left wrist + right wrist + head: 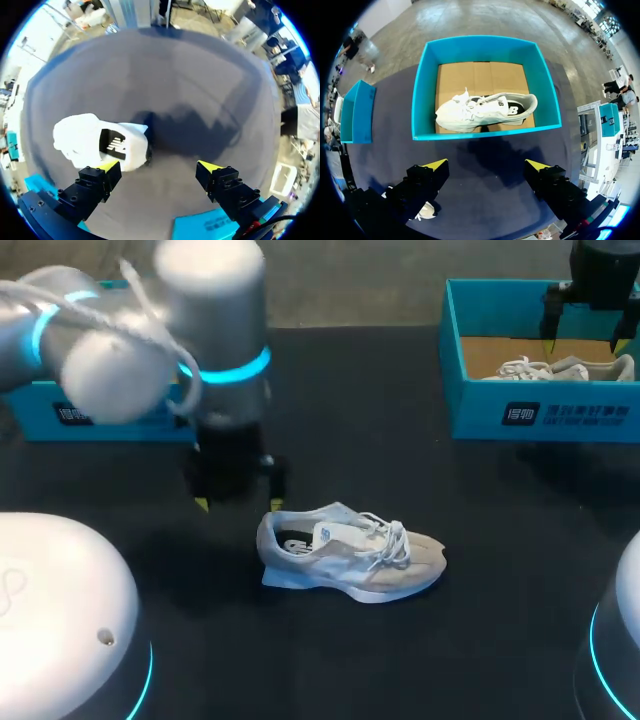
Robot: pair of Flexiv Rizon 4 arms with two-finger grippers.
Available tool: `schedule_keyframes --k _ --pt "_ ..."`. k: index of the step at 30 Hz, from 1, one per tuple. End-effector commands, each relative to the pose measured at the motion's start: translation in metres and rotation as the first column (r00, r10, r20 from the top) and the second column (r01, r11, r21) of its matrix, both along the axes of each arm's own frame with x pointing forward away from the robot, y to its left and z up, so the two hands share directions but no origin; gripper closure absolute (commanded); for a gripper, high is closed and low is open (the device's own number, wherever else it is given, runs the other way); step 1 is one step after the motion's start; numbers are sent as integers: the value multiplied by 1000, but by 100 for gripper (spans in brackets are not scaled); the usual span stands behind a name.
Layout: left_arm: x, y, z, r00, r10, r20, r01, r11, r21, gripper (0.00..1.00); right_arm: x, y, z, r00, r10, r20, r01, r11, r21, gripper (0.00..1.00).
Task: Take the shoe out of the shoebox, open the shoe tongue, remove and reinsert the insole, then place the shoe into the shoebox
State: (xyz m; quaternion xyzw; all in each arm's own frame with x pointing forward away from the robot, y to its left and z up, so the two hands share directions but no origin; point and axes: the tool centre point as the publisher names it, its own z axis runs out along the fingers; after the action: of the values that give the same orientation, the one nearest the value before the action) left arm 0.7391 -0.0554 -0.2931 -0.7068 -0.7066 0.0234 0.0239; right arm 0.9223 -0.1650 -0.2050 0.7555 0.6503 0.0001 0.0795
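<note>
A pale sneaker lies on its sole in the middle of the black table, laces up, with the insole showing in its opening. My left gripper hangs open just behind its heel, touching nothing. In the left wrist view the sneaker's heel sits ahead of one yellow fingertip, and the left gripper holds nothing. My right gripper hovers open over the blue shoebox at the back right. A second white sneaker lies inside that shoebox, ahead of the open right gripper.
A second blue shoebox sits at the back left behind my left arm, and also shows as the blue box beside the shoebox. Two white robot bases fill the near corners.
</note>
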Motion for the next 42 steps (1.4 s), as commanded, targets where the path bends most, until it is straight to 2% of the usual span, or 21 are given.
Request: schedule_keyframes --k 1,4,9,15,33,35,37,38,40,42 --pt "10 27 16 976 54 -212 -111 958 -265 0 0 0 0 1000 -1 0 1 1000 -1 0" --pt "7 31 28 961 66 -268 -154 934 -322 0 0 0 0 1000 -1 0 1 1000 -1 0" --pt "-5 34 46 946 140 -293 -250 889 -383 0 0 0 0 1000 -1 0 1 1000 -1 0" --pt "-18 35 44 885 291 -363 -430 811 -397 0 0 0 0 1000 -1 0 1 1000 -1 0" --pt "-21 34 42 884 297 -362 -433 812 -391 0 0 0 0 1000 -1 0 1 1000 -1 0" --pt "-13 35 30 825 340 -452 -533 735 -419 0 0 0 0 1000 -1 0 1 1000 -1 0" --pt "-8 37 24 709 404 -577 -676 622 -395 0 0 0 0 1000 -1 0 1 1000 -1 0" --pt "-7 39 23 633 430 -643 -750 546 -373 0 0 0 0 1000 -1 0 1 1000 -1 0" --pt "-7 43 22 533 454 -714 -831 442 -338 0 0 0 0 1000 -1 0 1 1000 -1 0" --pt "-8 48 24 480 431 -764 -864 383 -328 0 0 0 0 1000 -1 0 1 1000 -1 0"
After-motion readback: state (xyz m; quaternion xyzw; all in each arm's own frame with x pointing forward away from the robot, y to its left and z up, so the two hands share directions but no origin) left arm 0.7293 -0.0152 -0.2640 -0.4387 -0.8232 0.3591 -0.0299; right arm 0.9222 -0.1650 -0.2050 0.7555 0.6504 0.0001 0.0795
